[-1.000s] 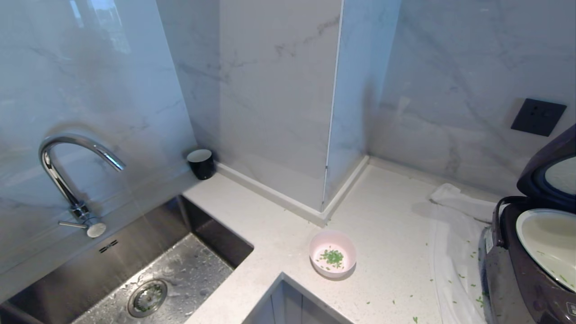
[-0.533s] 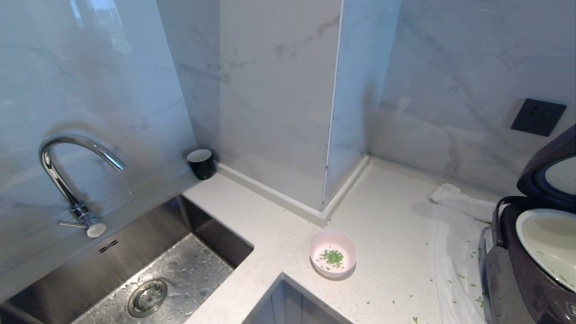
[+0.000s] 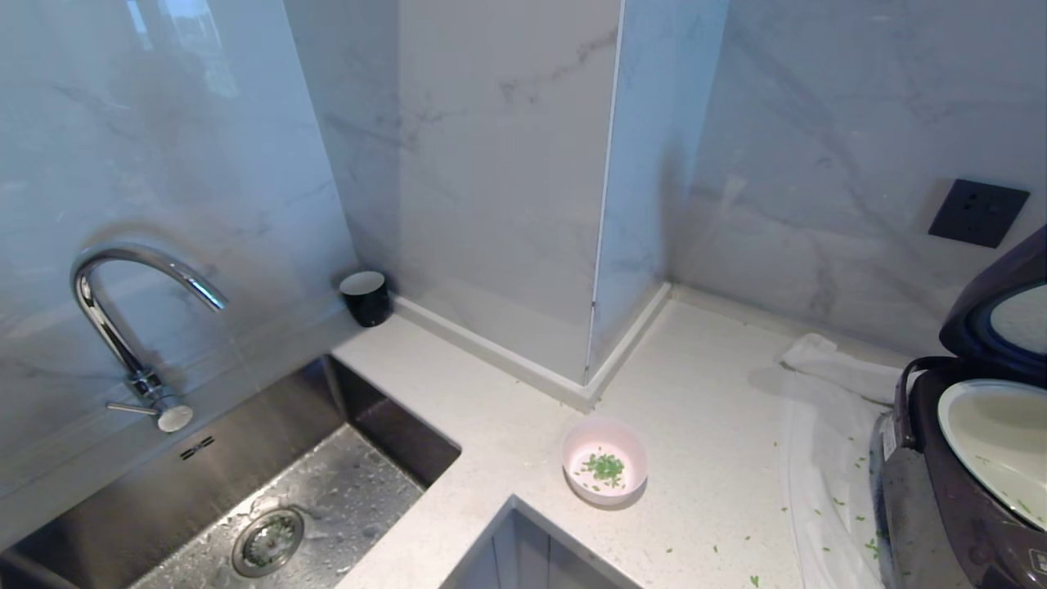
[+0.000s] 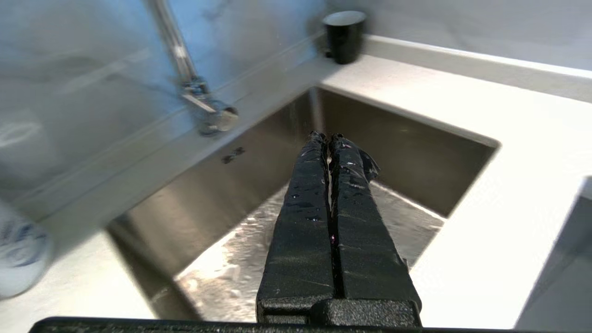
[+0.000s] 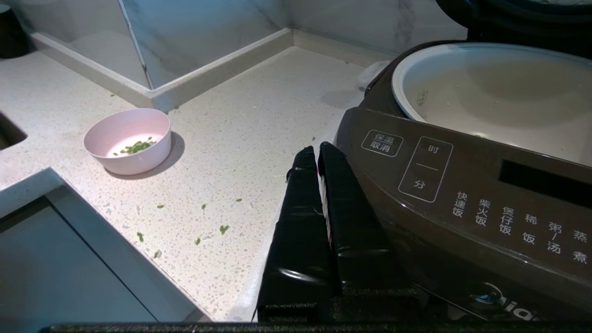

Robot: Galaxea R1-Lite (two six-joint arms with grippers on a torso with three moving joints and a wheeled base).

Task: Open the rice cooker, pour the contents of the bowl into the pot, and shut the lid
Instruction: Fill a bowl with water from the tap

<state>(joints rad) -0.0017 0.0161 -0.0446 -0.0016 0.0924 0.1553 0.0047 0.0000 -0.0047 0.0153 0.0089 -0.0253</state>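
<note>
The dark rice cooker (image 3: 957,507) (image 5: 467,194) stands at the counter's right edge with its lid (image 3: 1002,303) raised. Its cream pot (image 3: 994,438) (image 5: 499,92) lies uncovered, with a few green bits near its rim. The pale pink bowl (image 3: 604,472) (image 5: 128,140) sits on the counter near the inner corner and holds a little heap of the green contents (image 3: 606,467) (image 5: 135,147). My right gripper (image 5: 315,150) is shut and empty, low beside the cooker's front panel. My left gripper (image 4: 327,137) is shut and empty, over the sink. Neither arm shows in the head view.
A steel sink (image 3: 270,507) (image 4: 282,152) with a curved tap (image 3: 123,311) fills the left. A black cup (image 3: 366,297) (image 4: 344,34) stands against the wall. A white cloth (image 3: 826,425) lies under the cooker, and green bits are scattered on the counter (image 3: 703,393). A dark socket (image 3: 978,213) is on the wall.
</note>
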